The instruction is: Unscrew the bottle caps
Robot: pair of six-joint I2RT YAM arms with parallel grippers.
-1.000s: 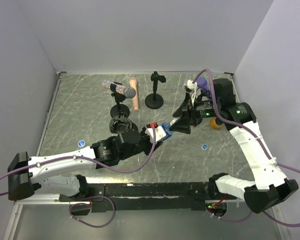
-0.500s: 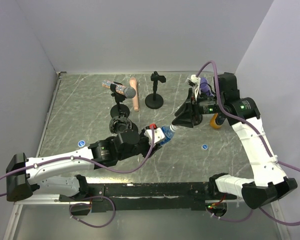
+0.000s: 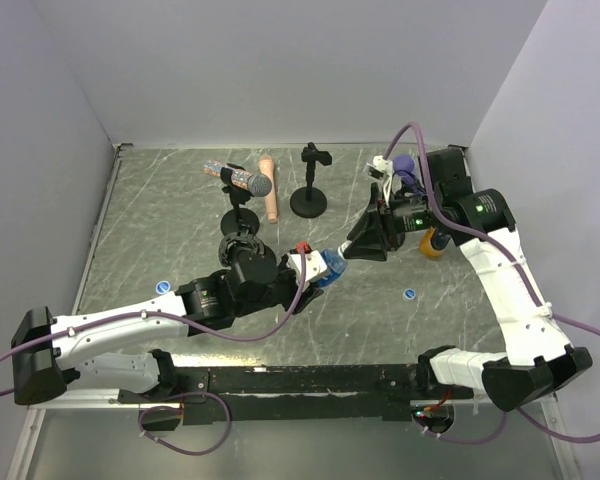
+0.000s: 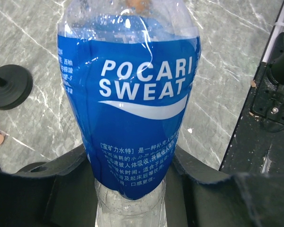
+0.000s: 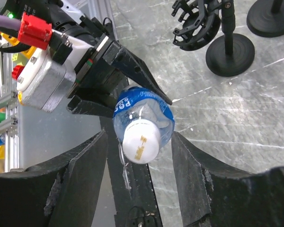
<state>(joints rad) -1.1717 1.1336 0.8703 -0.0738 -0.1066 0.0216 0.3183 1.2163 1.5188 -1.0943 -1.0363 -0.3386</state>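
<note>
My left gripper (image 4: 130, 182) is shut on a clear bottle with a blue Pocari Sweat label (image 4: 132, 104), held tilted above the table in the top view (image 3: 325, 268). The bottle's whitish cap (image 5: 142, 144) points at my right gripper (image 5: 140, 136). That gripper is open, with its fingers on either side of the cap and gaps on both sides. From above, the right gripper (image 3: 365, 240) sits just right of the bottle's top. Two loose blue caps lie on the table, one at the left (image 3: 163, 288) and one at the right (image 3: 409, 294). An orange bottle (image 3: 435, 244) is partly hidden behind the right arm.
Black microphone stands are at the back middle (image 3: 310, 195), one holding a grey-headed microphone (image 3: 242, 180) and one with an empty clip (image 5: 213, 33). A peach stick (image 3: 268, 190) lies beside them. A purple ball-shaped head (image 3: 404, 163) is at the back right. Walls close in on three sides.
My right gripper drew back up and to the right from the bottle's top, then settled slightly closer again. My left arm kept the bottle almost still.
</note>
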